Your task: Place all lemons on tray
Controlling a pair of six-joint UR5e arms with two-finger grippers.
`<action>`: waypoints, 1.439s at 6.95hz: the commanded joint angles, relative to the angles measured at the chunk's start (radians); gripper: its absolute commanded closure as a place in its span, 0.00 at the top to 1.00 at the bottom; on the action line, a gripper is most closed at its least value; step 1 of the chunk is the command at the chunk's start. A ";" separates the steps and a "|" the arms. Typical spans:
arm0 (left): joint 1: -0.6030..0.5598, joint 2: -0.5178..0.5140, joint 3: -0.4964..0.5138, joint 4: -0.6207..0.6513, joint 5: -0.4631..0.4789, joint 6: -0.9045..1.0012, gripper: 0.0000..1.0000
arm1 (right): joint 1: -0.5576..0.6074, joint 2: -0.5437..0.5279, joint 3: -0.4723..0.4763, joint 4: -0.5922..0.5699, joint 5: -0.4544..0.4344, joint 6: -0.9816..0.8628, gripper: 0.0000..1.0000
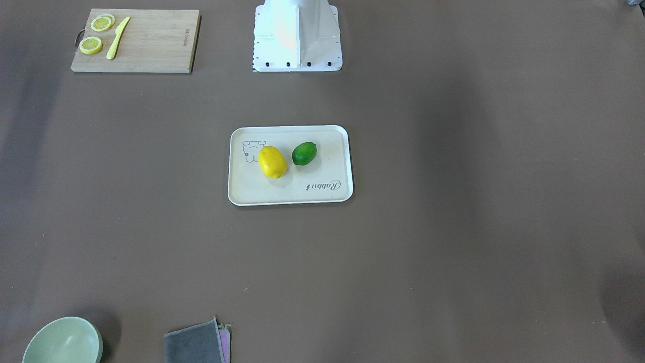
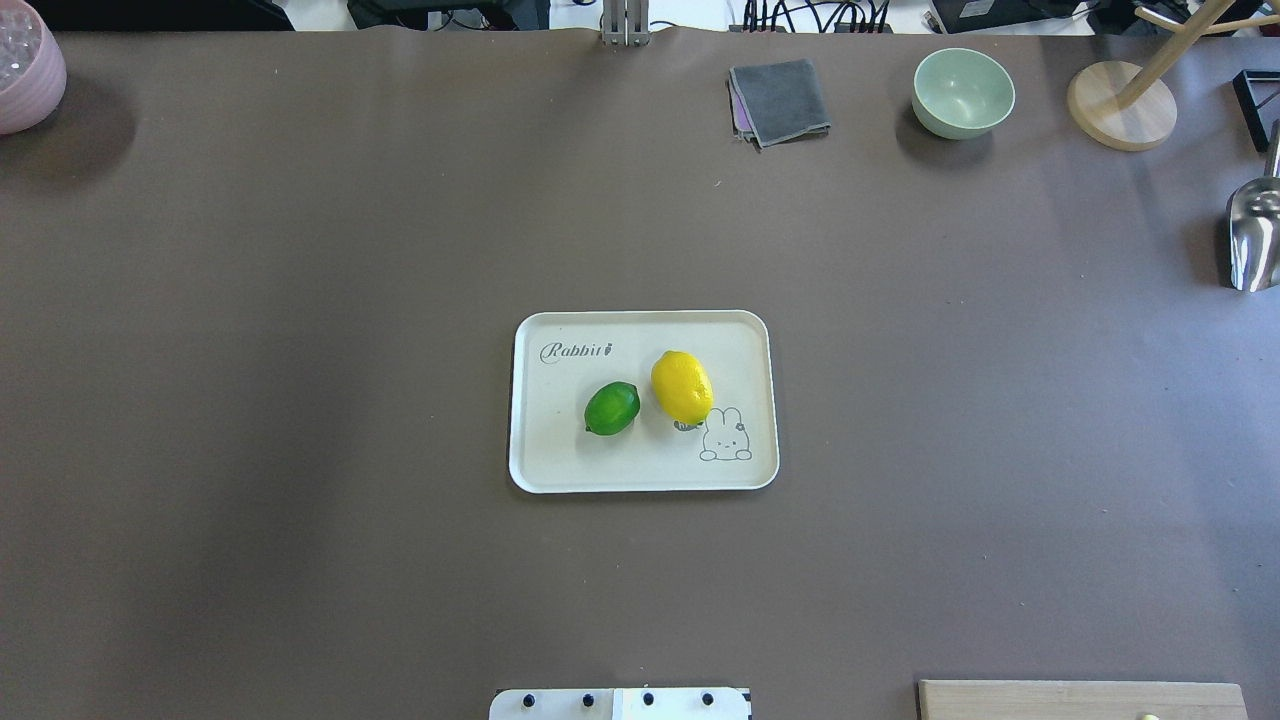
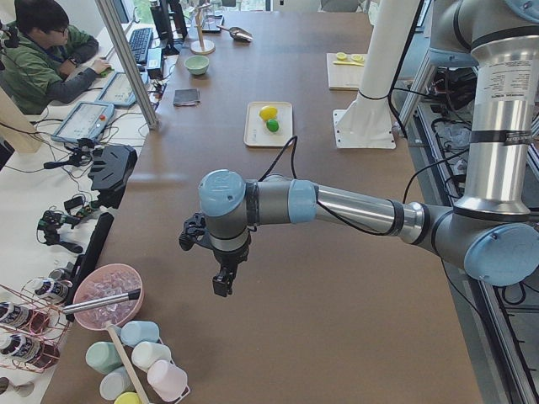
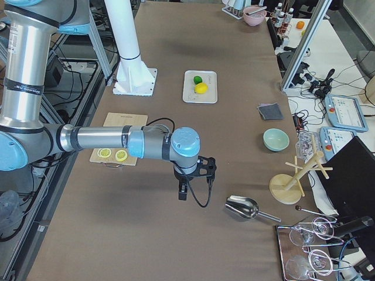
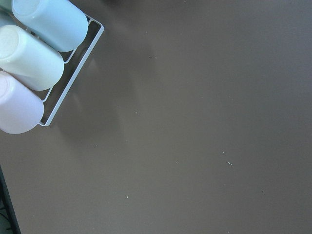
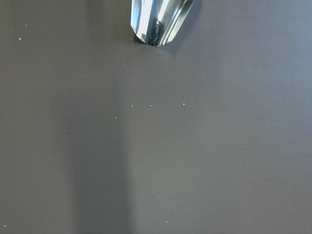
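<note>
Yellow lemon [image 2: 682, 387] and green lemon [image 2: 612, 408] are both seen lying on the tray [image 2: 560, 455], which sits at the middle of the surface [image 2: 300, 300], well away from every edge. The two fruits are set just beside each other with a narrow gap between them, and the yellow one is laid beside the rabbit drawing. No whole lemon is spotted anywhere off the tray, so the job is judged complete, with nothing left to be carried.

Both fruits are oval with pointed ends. The yellow skin looks faintly dimpled, while the green is glossy and catches the light. The tray is flat, cream and matt, with rounded corners and a low raised rim. The surface is covered in a plain brown sheet.

The left gripper [image 3: 223, 284] is held above bare surface near the left edge, and the right gripper [image 4: 183, 192] is held near the right edge, both far from the tray. Whether either is clenched or released cannot be told, since they are caught only in the side views.
</note>
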 commanded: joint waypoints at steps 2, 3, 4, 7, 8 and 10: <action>0.000 0.006 -0.002 0.000 0.000 0.000 0.99 | -0.004 -0.003 0.003 0.005 0.000 -0.002 1.00; 0.000 0.007 -0.002 0.000 0.000 0.000 0.99 | -0.004 -0.003 0.007 0.005 0.000 0.000 1.00; 0.000 0.010 -0.004 -0.002 0.000 0.002 0.99 | -0.004 -0.004 0.012 0.005 0.011 0.000 1.00; 0.000 0.013 -0.004 -0.002 0.000 0.002 0.99 | -0.004 -0.012 0.012 0.005 0.017 0.000 1.00; 0.000 0.013 -0.004 0.000 0.000 0.002 0.99 | -0.004 -0.018 0.012 0.005 0.020 0.000 1.00; 0.000 0.013 -0.004 0.000 0.000 0.002 0.99 | -0.004 -0.029 0.012 0.005 0.061 0.000 1.00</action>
